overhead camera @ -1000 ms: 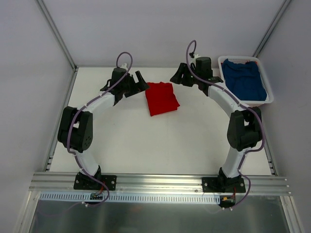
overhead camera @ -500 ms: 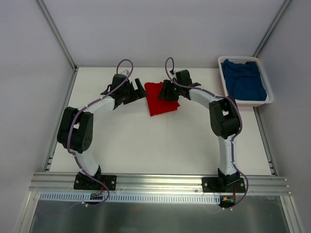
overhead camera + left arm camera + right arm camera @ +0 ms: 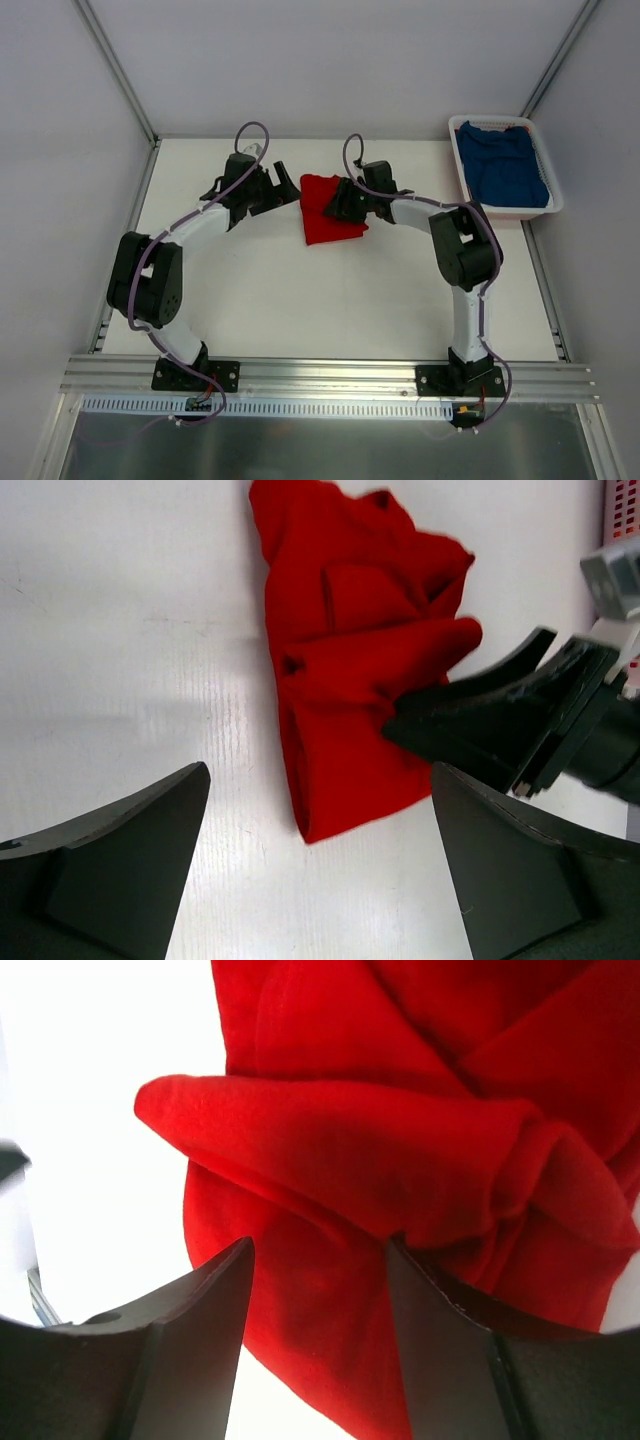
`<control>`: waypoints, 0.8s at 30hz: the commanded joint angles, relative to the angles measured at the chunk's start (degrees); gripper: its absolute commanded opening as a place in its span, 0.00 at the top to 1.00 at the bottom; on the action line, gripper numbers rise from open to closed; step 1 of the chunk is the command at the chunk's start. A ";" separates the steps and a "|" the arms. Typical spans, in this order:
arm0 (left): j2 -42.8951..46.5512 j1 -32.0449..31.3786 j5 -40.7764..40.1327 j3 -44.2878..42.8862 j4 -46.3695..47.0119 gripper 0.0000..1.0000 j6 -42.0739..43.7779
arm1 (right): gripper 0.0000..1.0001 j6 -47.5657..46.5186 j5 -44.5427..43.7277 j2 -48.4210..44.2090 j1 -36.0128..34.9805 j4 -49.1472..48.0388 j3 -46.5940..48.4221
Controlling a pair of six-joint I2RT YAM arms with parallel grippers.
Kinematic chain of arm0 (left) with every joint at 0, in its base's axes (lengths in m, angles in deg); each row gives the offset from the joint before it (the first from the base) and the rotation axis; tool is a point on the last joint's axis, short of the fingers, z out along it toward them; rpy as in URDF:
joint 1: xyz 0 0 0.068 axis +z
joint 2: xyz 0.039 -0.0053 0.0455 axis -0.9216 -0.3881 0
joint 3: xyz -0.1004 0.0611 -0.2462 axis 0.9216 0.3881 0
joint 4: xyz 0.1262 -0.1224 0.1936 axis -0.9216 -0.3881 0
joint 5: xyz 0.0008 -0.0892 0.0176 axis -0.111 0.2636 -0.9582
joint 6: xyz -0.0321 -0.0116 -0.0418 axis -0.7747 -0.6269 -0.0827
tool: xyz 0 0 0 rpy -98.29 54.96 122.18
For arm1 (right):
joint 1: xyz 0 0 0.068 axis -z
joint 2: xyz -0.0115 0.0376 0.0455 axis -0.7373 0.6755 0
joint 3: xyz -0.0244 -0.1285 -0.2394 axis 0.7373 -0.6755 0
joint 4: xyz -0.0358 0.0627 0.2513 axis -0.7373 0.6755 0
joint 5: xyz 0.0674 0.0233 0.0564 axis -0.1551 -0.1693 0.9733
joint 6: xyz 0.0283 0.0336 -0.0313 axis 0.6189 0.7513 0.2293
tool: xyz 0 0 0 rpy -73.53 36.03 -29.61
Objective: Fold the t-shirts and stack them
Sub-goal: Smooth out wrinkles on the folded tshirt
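Bright red cloth t-shirt (image 3: 322,218) is a rough folded bundle on the white table (image 3: 300,300), mid-width and close to the far edge. Long axis runs far-to-near, slightly skewed. Folds look loose, not squared off.

Deep blue cloth t-shirt (image 3: 505,168) is bunched in the white slatted plastic basket (image 3: 530,213) at the far right corner, well apart from both arms.

Right gripper (image 3: 340,200) is in from the bundle's right side, on the cloth. Its wrist view shows the jaws partway apart with a raised red fold between them. Can't tell whether the pads are actually pinching that fold or just straddling it.

Left gripper (image 3: 290,185) is spread wide and empty, just beside the bundle's left edge and not touching. The shirt lies straight ahead of it, across the gap between its fingers.

Key geometry: the arms flank the bundle across its short axis, right nearer and in contact. My read: a fold or tidy on red is in hand, blue not yet started. The left only needs a short reach toward the right edge to meet the cloth.
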 commanded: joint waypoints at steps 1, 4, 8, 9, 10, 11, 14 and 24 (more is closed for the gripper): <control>4.66 0.33 -0.54 1.54 0.49 0.06 0.43 | 0.41 2.57 -2.28 -7.68 -3.77 -0.47 -8.18; 6.24 0.34 -0.54 2.51 0.41 0.06 0.34 | 0.41 4.24 -4.65 -13.31 -6.14 -2.50 -15.74; 8.18 0.42 -0.46 3.39 -0.21 0.06 -0.10 | 0.41 5.82 -8.95 -20.16 -10.01 -4.08 -23.83; 8.44 0.42 -0.37 3.82 -0.21 0.06 -0.10 | 0.41 6.69 -9.48 -21.31 -11.23 -4.34 -26.54; 9.14 0.42 -0.28 4.09 -0.21 0.06 -0.28 | 0.41 7.31 -9.84 -23.49 -11.94 -4.70 -28.05; 9.67 0.42 -0.28 4.35 -0.30 0.06 -0.36 | 0.41 7.66 -10.62 -24.56 -12.47 -5.39 -29.37; 11.34 0.42 -0.11 5.67 -0.56 0.06 -0.63 | 0.41 9.33 -12.64 -28.68 -15.19 -6.27 -34.29; 17.23 0.42 -0.19 11.64 -0.65 0.06 -2.21 | 0.41 11.53 -17.22 -36.16 -21.61 -4.61 -41.33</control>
